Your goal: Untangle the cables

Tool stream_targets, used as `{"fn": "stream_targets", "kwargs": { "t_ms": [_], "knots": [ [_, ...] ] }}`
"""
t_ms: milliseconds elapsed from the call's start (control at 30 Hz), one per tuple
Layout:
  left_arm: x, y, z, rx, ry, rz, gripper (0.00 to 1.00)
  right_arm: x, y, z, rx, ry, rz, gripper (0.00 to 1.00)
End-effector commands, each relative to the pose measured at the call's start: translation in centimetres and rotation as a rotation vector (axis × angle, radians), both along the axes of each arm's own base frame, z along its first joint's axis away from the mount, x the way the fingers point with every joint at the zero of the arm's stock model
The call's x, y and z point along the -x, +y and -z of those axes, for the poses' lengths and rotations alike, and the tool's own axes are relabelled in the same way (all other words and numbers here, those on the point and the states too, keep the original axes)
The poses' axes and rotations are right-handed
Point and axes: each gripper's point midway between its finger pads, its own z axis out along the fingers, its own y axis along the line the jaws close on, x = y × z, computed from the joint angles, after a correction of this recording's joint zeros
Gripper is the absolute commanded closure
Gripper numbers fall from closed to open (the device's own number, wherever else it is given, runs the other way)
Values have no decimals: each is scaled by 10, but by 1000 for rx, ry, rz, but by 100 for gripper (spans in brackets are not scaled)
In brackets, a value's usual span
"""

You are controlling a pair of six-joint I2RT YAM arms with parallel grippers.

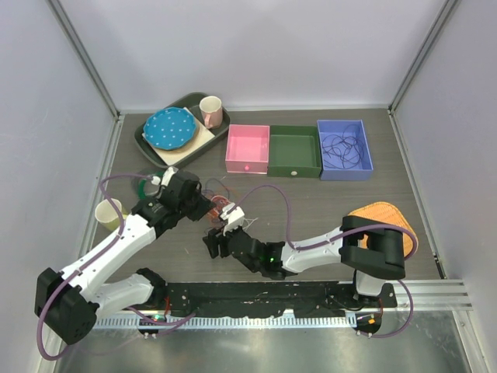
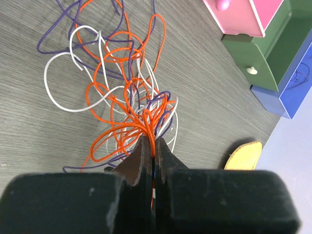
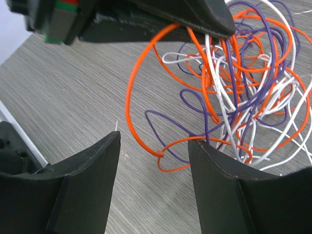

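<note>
L gripper (image 2: 154, 146) clamped tight on orange strands of the cables (image 2: 127, 97). Orange, white + purple loops fan out from its tips over the table (image 2: 29, 126). R gripper (image 3: 155, 146) has jaws apart, gripping nothing, just beside tangle's lowest loops.

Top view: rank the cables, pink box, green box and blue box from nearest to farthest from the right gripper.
1. cables, just beyond the right gripper.
2. pink box, back centre, left end of the row.
3. green box, middle of the row.
4. blue box, right end of the row.
</note>
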Motion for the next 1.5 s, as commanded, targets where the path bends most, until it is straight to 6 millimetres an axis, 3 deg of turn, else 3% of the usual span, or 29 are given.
{"fn": "stream_targets", "kwargs": {
  "t_ms": [0,200,233,300,400,500,700,767,800,867,933,967,1167,1467],
  "knots": [
    [-3,-13,-11,54,-10,14,100,2,13,-40,-187,8,1,36],
    [-2,-12,-15,53,-11,10,100,9,-2,-29,-159,82,23,36],
    [-2,-12,-16,54,-15,7,100,12,-6,-40,-181,83,17,36],
    [-3,-10,-17,51,-22,3,100,21,-22,-37,-137,75,27,36],
    [-3,-9,-17,48,-25,-2,100,33,-38,-47,-122,52,9,34],
    [-3,-13,-18,62,-22,11,100,47,-34,-58,-122,51,-58,30],
    [1,-27,-18,103,-6,68,100,52,-14,-51,-44,-25,-141,25],
    [3,-31,-21,124,-11,83,100,48,-2,-52,2,-77,-150,25],
    [4,-31,-20,121,-5,84,100,38,-3,-38,57,-95,-101,24],
    [6,-30,-21,126,-4,84,100,25,3,-44,78,-165,-48,20],
    [6,-29,-20,128,-6,74,100,15,6,-31,130,-181,6,17],
    [6,-28,-22,131,-14,67,100,12,12,-37,119,-183,32,17],
    [10,-27,-24,139,-16,70,100,-5,14,-14,154,-183,130,17],
    [14,-32,-23,164,-8,92,100,-59,9,3,132,-176,237,20]
  ]
}}
